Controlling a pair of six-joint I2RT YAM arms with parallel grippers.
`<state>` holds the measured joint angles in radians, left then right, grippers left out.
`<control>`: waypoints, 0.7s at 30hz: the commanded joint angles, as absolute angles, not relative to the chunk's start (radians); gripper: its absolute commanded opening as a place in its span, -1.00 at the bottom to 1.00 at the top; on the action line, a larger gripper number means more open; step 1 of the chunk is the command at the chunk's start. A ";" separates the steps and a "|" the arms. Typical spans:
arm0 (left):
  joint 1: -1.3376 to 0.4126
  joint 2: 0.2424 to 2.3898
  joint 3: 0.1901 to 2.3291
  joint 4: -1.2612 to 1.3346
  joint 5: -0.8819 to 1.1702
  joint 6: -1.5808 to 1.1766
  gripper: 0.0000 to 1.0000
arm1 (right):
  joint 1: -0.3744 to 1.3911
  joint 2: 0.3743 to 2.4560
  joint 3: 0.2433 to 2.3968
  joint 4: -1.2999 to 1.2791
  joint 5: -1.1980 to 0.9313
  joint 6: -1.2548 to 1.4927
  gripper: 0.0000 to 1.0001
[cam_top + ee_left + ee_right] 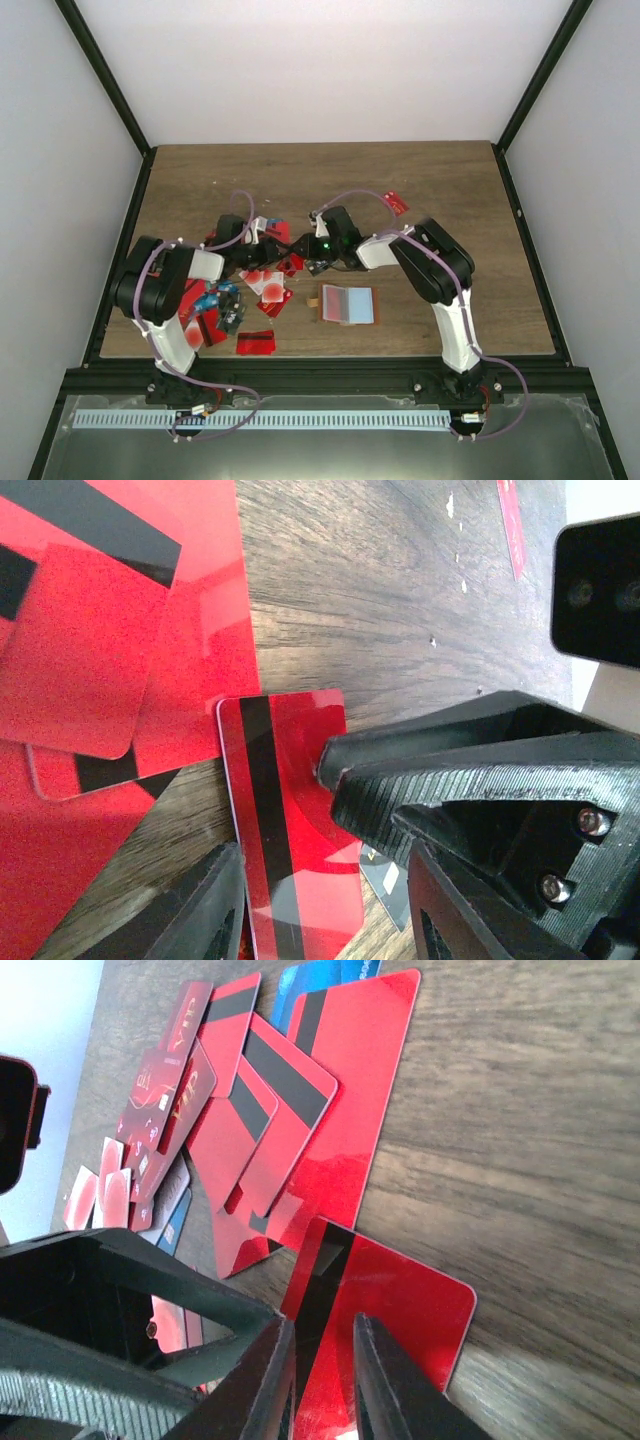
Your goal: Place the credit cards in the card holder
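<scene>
Several credit cards, mostly red, lie in a loose pile (262, 288) left of centre. The card holder (347, 304) lies open on the table, showing its pink and light blue panels. Both grippers meet over one red card with a black stripe (290, 820), also in the right wrist view (400, 1310). My left gripper (320, 925) is open, one finger on each side of this card. My right gripper (322, 1380) has its jaws almost together, and its tips (335, 762) rest on the card's face. In the top view the left gripper (285, 252) and the right gripper (310, 256) nearly touch.
More red cards overlap beside the striped one (90, 630) (300, 1100), with blue and white ones further off (150, 1190). One red card (396, 203) lies alone at the back right. Another (255, 342) lies near the front edge. Black frame rails border the table.
</scene>
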<state>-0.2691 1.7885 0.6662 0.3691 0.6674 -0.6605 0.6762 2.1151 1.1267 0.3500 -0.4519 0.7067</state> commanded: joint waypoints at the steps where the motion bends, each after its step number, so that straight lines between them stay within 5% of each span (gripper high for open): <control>1: -0.296 1.839 0.688 0.355 0.676 -0.655 -0.07 | 0.677 2.124 1.060 0.274 -0.443 0.735 -0.64; 9: -0.311 1.869 0.709 0.408 0.703 -0.679 -0.26 | 0.677 2.131 1.019 0.345 -0.461 0.771 -0.70; 21: -0.326 1.879 0.703 0.413 0.709 -0.660 -0.92 | 0.675 2.097 0.994 0.385 -0.454 0.766 -0.86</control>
